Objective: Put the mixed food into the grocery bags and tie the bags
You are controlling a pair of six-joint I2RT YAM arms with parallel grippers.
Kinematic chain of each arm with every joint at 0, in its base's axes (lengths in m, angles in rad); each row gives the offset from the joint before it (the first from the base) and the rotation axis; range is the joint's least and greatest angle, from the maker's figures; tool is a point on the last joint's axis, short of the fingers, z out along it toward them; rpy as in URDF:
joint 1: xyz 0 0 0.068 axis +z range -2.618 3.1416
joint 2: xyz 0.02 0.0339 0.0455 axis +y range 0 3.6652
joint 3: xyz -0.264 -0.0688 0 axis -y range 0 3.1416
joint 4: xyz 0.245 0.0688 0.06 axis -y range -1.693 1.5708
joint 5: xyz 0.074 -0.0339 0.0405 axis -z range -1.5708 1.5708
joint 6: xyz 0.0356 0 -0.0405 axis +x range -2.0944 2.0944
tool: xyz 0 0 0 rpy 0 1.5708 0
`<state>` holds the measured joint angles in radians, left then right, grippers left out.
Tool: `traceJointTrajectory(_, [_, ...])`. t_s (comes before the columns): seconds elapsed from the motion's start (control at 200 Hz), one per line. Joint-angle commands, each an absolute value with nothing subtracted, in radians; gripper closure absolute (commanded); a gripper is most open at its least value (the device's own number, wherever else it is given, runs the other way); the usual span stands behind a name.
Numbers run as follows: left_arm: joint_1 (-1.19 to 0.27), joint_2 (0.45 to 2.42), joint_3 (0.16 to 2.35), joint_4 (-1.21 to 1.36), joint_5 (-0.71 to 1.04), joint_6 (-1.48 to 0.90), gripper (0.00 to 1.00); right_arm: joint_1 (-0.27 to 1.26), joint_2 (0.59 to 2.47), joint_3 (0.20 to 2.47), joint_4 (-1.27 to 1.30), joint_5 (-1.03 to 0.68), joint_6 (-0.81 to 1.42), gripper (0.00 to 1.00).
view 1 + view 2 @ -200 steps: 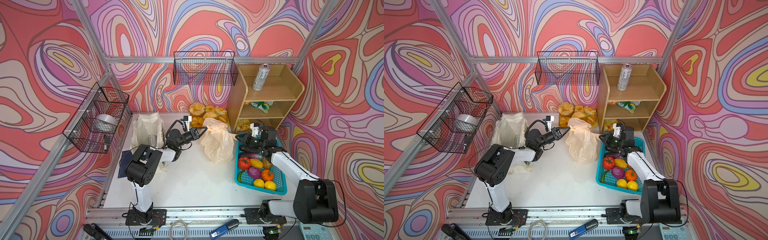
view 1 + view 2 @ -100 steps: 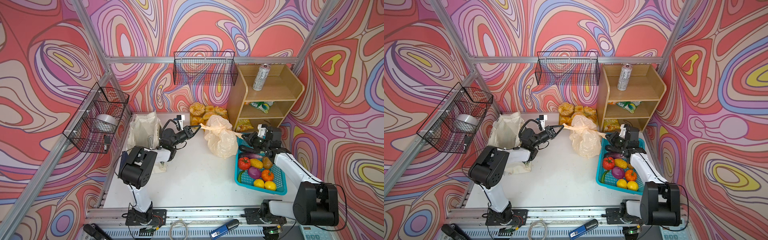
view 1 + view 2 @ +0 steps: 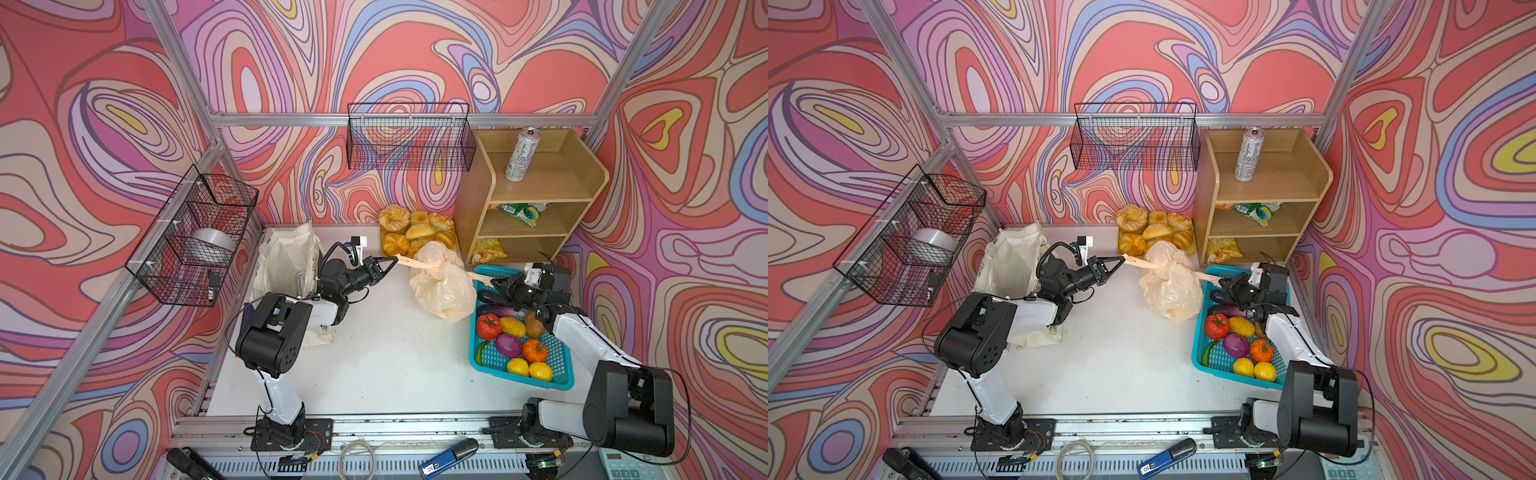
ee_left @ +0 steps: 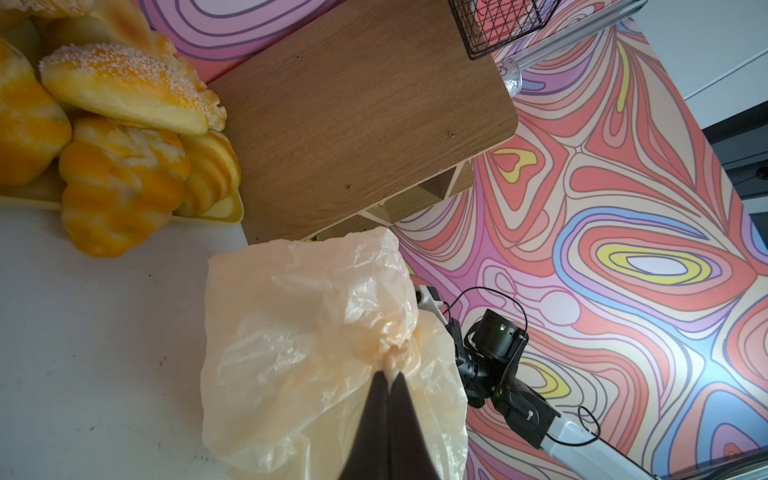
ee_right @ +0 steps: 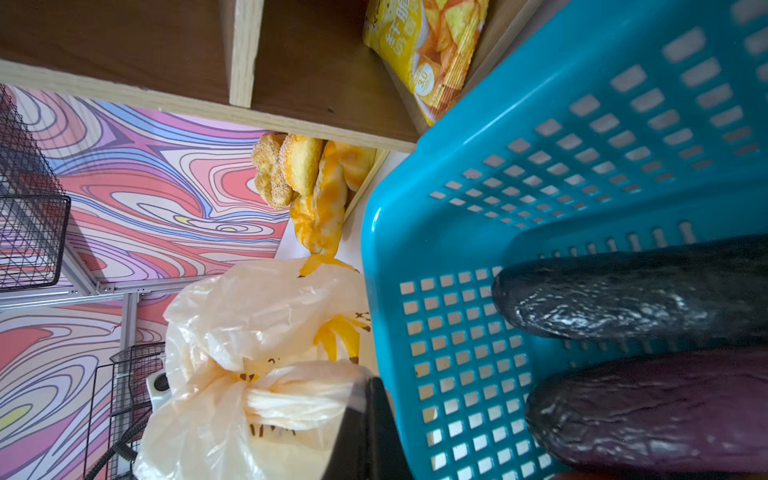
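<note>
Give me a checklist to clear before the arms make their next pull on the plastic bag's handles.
1. Left gripper pinching one handle of the plastic bag: ok.
2. Right gripper pinching the other handle: ok.
3. Handles drawn out to opposite sides and taut: ok.
4. Knot cinched at the bag's neck: cannot tell.
5. Bag clear of the teal basket: not ok, it appears to rest against the basket's corner.
6. All food bagged: not ok, the drink can stands on the shelf and the lemons lie in the basket.
</note>
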<state>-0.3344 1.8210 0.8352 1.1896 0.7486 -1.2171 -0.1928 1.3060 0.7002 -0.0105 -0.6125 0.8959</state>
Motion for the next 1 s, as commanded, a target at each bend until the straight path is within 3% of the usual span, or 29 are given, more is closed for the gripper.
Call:
traceJointTrajectory(0.0, [-0.271,1.803,0.922,1.223,0.643,-1.176,1.0,-0.282,1.327,0.717,0.024,-0.459,0.895,1.0])
traceJointTrajectory(0.065, [-0.295,1.802,0.969,1.132,0.688,-1.12,1.0,-0.259,1.322,0.757,-0.006,-0.495,0.851,1.0])
traceJointTrajectory(0.115, [-0.313,1.796,0.999,1.055,0.715,-1.062,0.84,-0.23,1.319,0.788,-0.046,-0.506,0.811,1.0])
traceJointTrajectory(0.225, [-0.336,1.76,1.034,0.872,0.723,-0.921,0.63,-0.166,1.303,0.836,-0.114,-0.504,0.751,1.0])
traceJointTrajectory(0.501, [-0.398,1.671,1.175,0.321,0.646,-0.551,0.54,0.047,1.349,0.881,-0.144,-0.465,0.701,1.0])
traceJointTrajectory(0.696, [-0.502,1.714,1.345,-0.032,0.524,-0.343,0.49,0.103,1.369,0.853,-0.116,-0.476,0.717,1.0])
traceJointTrajectory(0.776, [-0.522,1.758,1.415,-0.12,0.487,-0.313,0.34,0.106,1.36,0.848,-0.125,-0.474,0.71,0.67])
traceJointTrajectory(0.806, [-0.526,1.771,1.434,-0.14,0.469,-0.302,0.05,0.104,1.357,0.851,-0.136,-0.47,0.703,0.57])
traceJointTrajectory(0.816, [-0.527,1.777,1.439,-0.144,0.465,-0.298,0.01,0.104,1.356,0.852,-0.139,-0.468,0.7,0.55])
traceJointTrajectory(0.891, [-0.531,1.807,1.478,-0.167,0.422,-0.283,0.0,0.104,1.342,0.861,-0.165,-0.449,0.683,0.44])
traceJointTrajectory(0.997, [-0.531,1.837,1.525,-0.173,0.383,-0.264,0.0,0.104,1.323,0.883,-0.213,-0.411,0.66,0.37])
